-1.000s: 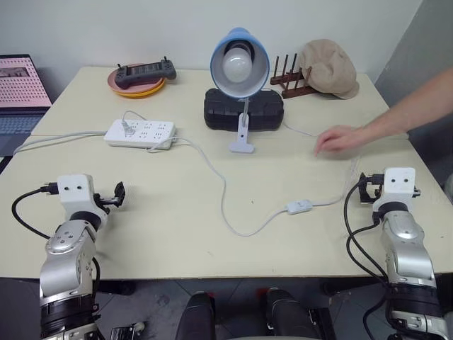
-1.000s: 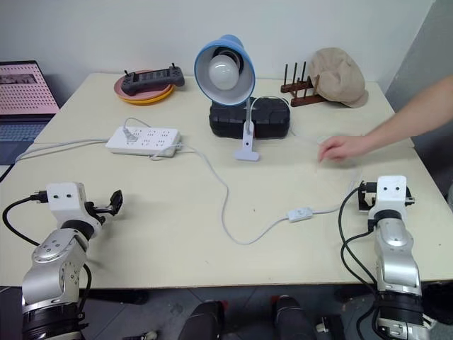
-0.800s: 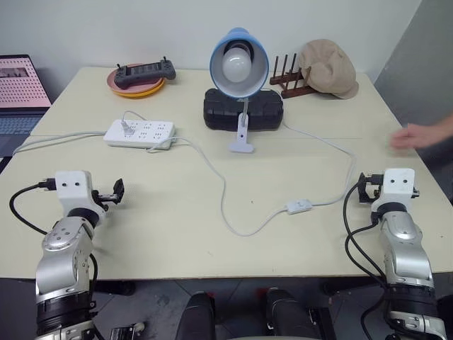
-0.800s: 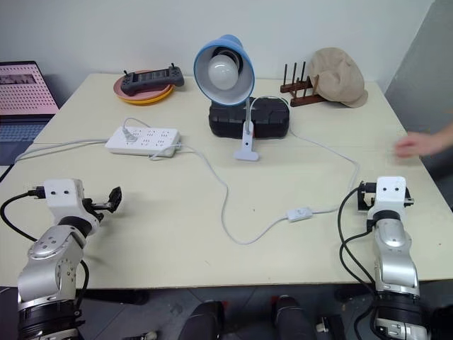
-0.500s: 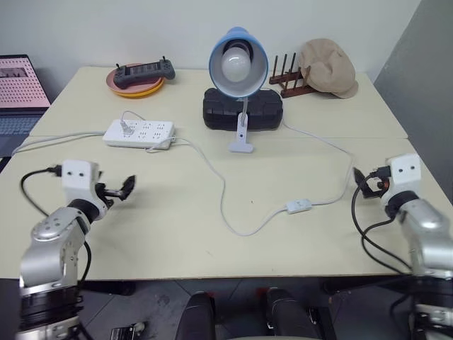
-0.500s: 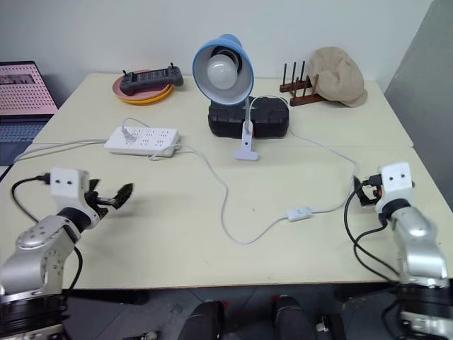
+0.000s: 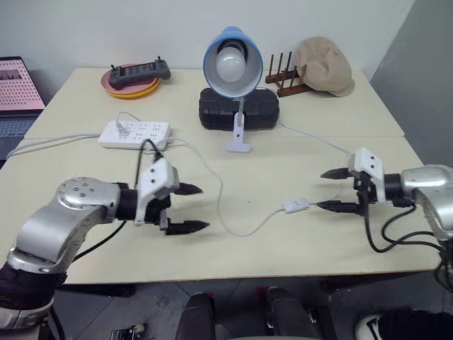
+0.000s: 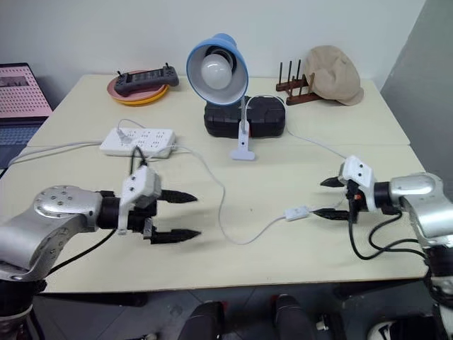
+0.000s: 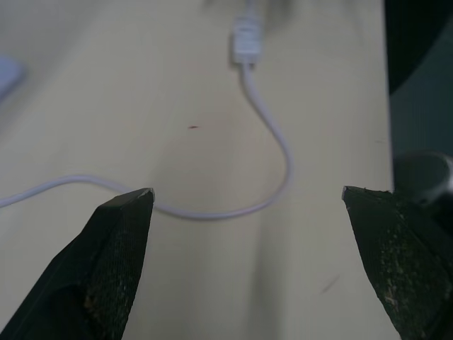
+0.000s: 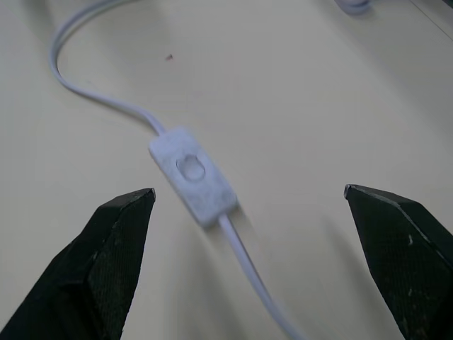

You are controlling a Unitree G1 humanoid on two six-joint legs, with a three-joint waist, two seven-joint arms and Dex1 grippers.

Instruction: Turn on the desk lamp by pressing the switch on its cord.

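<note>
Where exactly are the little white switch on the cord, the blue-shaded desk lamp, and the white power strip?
small white oblong switch (image 10: 192, 177): right wrist view, on its oval button.
light-blue dome desk lamp (image 7: 232, 66): left eye view, on its round white bulb.
white multi-socket power strip (image 7: 134, 132): left eye view, on its top face.

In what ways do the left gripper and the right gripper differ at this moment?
The right gripper is beside the switch; the left gripper is farther from it, facing the cord's loop. The left points toward the right side, the right toward the left. Both are open and hold nothing.
</note>
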